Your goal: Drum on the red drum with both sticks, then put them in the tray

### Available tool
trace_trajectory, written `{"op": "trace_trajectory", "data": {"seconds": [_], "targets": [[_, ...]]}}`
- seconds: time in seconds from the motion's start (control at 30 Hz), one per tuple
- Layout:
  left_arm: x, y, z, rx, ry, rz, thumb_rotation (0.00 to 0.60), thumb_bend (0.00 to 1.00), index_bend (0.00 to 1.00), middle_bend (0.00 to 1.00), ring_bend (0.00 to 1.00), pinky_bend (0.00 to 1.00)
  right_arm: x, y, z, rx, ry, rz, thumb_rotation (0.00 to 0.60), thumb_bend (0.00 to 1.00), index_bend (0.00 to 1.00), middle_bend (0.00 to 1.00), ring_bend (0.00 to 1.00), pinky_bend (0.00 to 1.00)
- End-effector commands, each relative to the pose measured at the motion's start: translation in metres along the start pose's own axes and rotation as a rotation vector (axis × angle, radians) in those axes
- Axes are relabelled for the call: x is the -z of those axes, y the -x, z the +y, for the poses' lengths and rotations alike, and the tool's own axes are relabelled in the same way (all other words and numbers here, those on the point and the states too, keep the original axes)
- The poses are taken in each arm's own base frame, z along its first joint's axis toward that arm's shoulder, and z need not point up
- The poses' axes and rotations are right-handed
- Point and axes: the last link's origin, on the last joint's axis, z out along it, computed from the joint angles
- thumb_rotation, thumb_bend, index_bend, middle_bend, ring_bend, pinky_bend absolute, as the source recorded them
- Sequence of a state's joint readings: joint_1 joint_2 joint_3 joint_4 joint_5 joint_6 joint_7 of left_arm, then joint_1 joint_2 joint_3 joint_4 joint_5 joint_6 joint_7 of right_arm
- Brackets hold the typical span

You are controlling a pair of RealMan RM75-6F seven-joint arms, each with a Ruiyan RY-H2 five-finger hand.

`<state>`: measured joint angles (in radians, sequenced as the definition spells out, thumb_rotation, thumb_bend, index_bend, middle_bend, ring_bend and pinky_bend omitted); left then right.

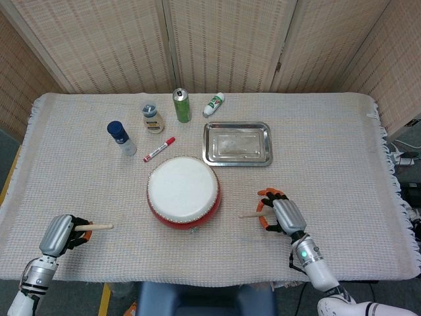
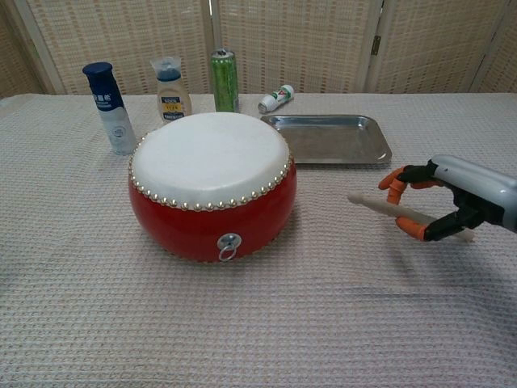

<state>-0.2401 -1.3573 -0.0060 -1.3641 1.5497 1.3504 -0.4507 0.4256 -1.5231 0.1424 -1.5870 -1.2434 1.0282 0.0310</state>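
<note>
Grasping one drumstick (image 1: 97,226) at the near table edge, the left hand (image 1: 58,234) mirrors the right hand (image 2: 452,198), which clasps the other stick (image 2: 388,208) pointing toward the red drum (image 2: 212,184) between them, with the steel tray (image 2: 329,137) beyond the right hand.

Table (image 1: 342,131) covered edge to edge by a cream waffle-weave cloth (image 1: 79,178). Lying directly on it: red drum (image 1: 183,192) at frame centre; steel tray (image 1: 237,143) just above right of it; red marker (image 1: 159,149), blue-capped bottle (image 1: 122,138), small bottle (image 1: 152,118), green can (image 1: 181,105) and white tube (image 1: 214,104) in the upper centre-left.
</note>
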Motion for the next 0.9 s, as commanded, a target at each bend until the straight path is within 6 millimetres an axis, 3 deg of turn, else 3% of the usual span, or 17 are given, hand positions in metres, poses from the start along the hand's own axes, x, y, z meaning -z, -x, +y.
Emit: {"op": "trace_trajectory", "data": {"seconds": [0.03, 0.17, 0.3, 0.47, 0.77, 0.9], "targets": [[0.001, -0.001, 0.0, -0.001, -0.001, 0.001, 0.6, 0.6, 1.0, 1.0, 1.0, 1.0, -0.012, -0.055, -0.009, -0.45, -0.064, 0.028, 0.6, 0.47, 0.67, 0.27, 0.14, 0.19], [0.002, -0.003, 0.0, -0.001, -0.004, 0.007, 0.6, 0.6, 1.0, 1.0, 1.0, 1.0, -0.019, -0.074, -0.003, -0.691, -0.097, 0.02, 0.6, 0.47, 0.71, 0.36, 0.26, 0.3], [0.002, -0.003, 0.0, -0.003, -0.009, 0.006, 0.6, 0.6, 1.0, 1.0, 1.0, 1.0, -0.027, -0.084, 0.007, -0.908, -0.132, 0.011, 0.6, 0.47, 0.72, 0.38, 0.29, 0.34], [0.003, -0.002, 0.0, -0.003, -0.009, 0.003, 0.6, 0.59, 1.0, 1.0, 1.0, 1.0, -0.034, -0.076, 0.028, -1.028, -0.124, -0.047, 0.6, 0.47, 0.68, 0.39, 0.3, 0.35], [0.003, -0.001, 0.002, -0.006, -0.001, -0.005, 0.6, 0.59, 1.0, 1.0, 1.0, 1.0, -0.053, -0.058, 0.058, -1.27, -0.158, -0.131, 0.599, 0.47, 0.52, 0.4, 0.36, 0.4], [0.003, -0.001, 0.001, -0.007, -0.003, -0.008, 0.6, 0.59, 1.0, 1.0, 1.0, 1.0, -0.06, -0.055, 0.067, -1.305, -0.179, -0.146, 0.511, 0.46, 0.46, 0.4, 0.37, 0.4]]}}
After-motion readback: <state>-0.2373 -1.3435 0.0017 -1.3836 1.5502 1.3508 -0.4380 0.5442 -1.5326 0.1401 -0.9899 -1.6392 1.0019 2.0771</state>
